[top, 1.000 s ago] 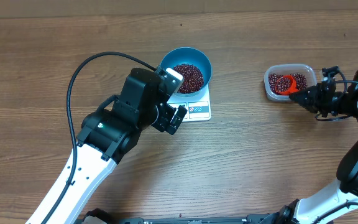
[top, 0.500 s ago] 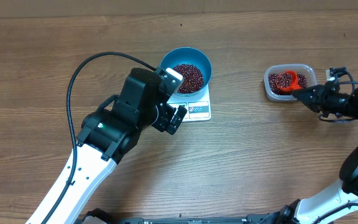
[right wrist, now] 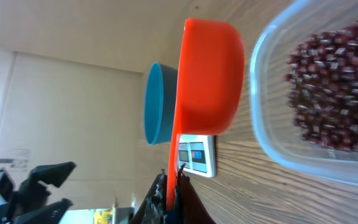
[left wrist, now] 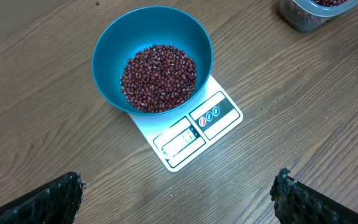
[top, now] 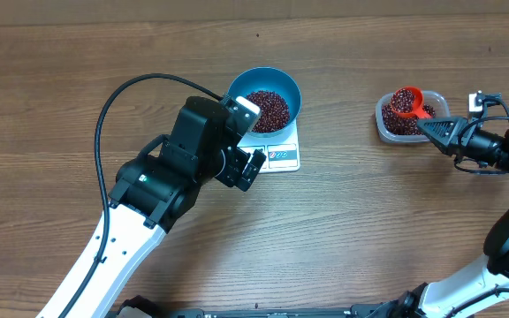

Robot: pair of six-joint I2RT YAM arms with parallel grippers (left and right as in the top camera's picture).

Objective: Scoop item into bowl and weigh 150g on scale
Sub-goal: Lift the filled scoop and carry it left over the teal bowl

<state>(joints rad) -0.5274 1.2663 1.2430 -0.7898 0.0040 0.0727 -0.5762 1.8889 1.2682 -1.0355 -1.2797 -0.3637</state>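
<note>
The blue bowl point(top: 263, 78) stands on the white scale point(top: 281, 155) and holds a heap of dark red-brown beans point(top: 267, 109). My left gripper point(top: 253, 140) hovers open just in front of the scale, with nothing between its fingers. The left wrist view shows the bowl point(left wrist: 110, 50), its beans point(left wrist: 158, 78) and the scale point(left wrist: 194, 127) ahead of the wide-apart jaws point(left wrist: 176, 190). My right gripper point(top: 436, 128) is shut on the handle of an orange scoop point(top: 406, 100). The scoop is full of beans and is raised over the clear container point(top: 383, 131).
In the right wrist view, the scoop point(right wrist: 210, 81) hangs beside the clear container point(right wrist: 278, 140), which has more beans point(right wrist: 334, 93) in it. A black cable point(top: 113, 106) loops over the table left of the bowl. Bare wood lies between scale and container.
The right gripper has lifted the scoop out of the container's beans, and it is now loaded and raised toward the far rim. The left arm has not moved.
</note>
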